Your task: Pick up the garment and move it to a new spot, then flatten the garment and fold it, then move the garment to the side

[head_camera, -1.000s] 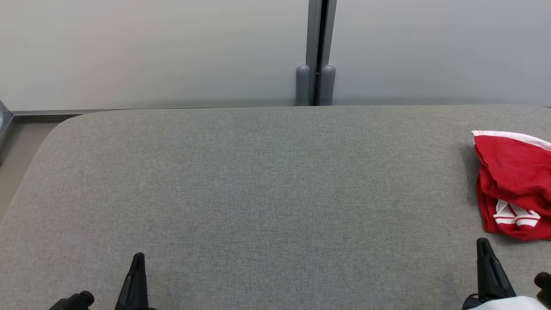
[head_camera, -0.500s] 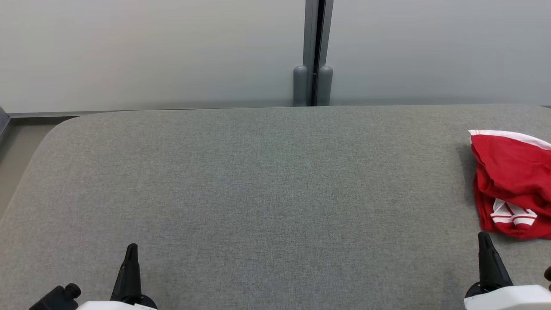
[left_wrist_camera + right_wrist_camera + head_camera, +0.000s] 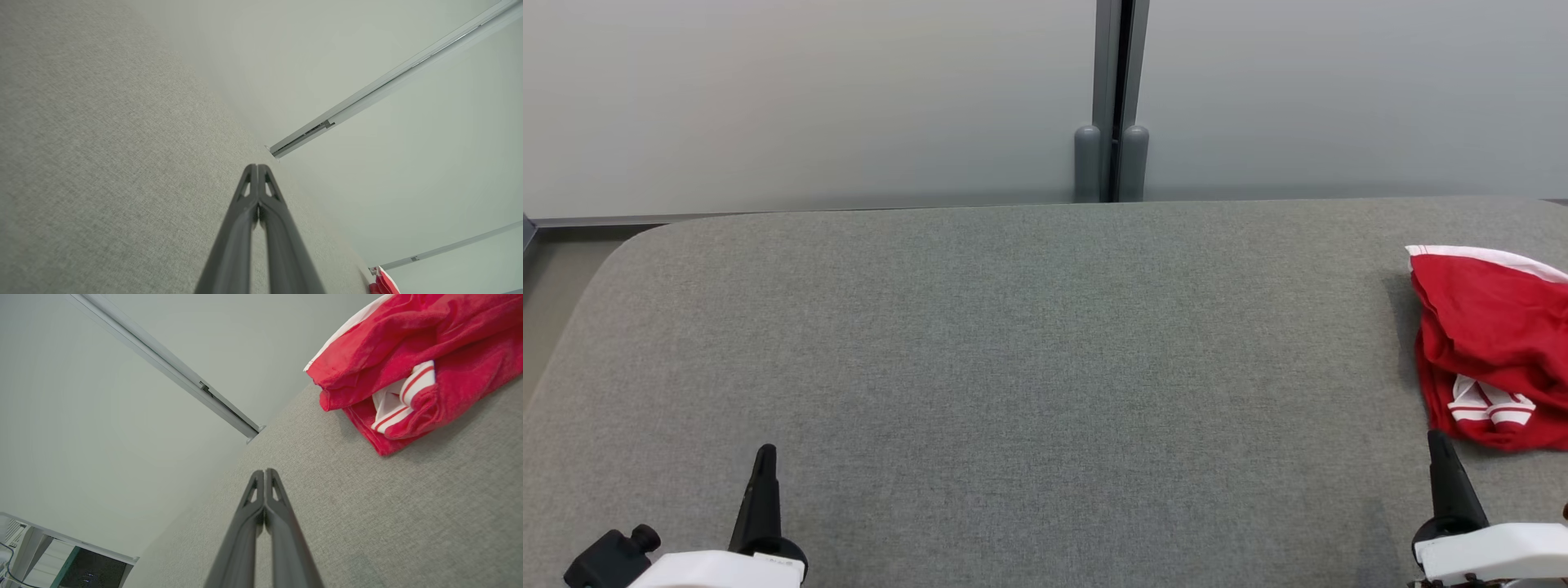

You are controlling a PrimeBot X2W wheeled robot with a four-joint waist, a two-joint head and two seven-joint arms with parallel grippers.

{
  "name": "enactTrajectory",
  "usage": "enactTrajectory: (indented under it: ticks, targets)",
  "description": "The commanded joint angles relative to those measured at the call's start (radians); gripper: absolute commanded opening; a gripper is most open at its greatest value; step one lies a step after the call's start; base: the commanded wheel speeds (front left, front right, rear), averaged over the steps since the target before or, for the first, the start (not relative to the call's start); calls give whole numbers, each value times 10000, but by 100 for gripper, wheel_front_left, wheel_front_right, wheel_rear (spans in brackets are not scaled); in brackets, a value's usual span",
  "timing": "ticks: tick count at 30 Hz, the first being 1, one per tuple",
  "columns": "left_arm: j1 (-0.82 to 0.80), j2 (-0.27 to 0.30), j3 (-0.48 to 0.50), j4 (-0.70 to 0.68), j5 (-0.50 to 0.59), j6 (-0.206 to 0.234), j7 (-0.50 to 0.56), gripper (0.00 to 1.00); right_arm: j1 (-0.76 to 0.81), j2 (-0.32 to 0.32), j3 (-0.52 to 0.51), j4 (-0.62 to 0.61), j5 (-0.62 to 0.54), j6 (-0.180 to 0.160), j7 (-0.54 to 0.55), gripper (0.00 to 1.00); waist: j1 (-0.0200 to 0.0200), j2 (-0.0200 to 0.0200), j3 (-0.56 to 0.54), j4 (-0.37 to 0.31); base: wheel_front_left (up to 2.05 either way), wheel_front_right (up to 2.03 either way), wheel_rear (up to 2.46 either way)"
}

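A crumpled red garment (image 3: 1490,343) with white stripes lies at the table's right edge, partly cut off by the frame. The right wrist view has the garment (image 3: 412,371) at upper right, and the left wrist view catches a corner of the garment (image 3: 386,282) at the bottom. My right gripper (image 3: 1437,445) stands shut just in front of the garment, apart from it, with its fingertips pressed together (image 3: 264,473). Far to the left, near the front edge, my left gripper (image 3: 765,457) is shut with nothing held (image 3: 257,168).
The grey fabric table (image 3: 1029,351) spreads wide between the two grippers. Behind it runs a pale wall with a grey vertical post (image 3: 1112,98). The table's rounded left corner (image 3: 629,245) drops to the floor. My left gripper's white wrist (image 3: 61,555) appears at the lower left.
Both grippers have slid further up the head view, showing more of their white wrists. The whole picture has shifted slightly left, so the camera moved. The garment lies unchanged.
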Motion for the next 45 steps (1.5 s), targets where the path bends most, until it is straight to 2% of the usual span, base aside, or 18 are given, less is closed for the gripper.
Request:
enactTrajectory:
  ticks: [1, 22, 45]
  targets:
    - [-313, 89, 74, -71, -220, -62, 26, 0, -198, -107, -57, -53, 260, 1, 71, 0, 0, 0, -1, -4, 0, 0, 0]
    - [-761, 111, 307, 65, -2304, -138, 628, 0, -642, -124, -136, 186, 2726, 2, 663, 0, 0, 0, -31, -116, 0, 0, 0]
    - [-1175, 115, 528, 188, -4105, -211, 1158, 0, -1009, -121, -224, 419, 4840, 2, 1199, 0, 0, 0, -62, -234, 0, 0, 0]
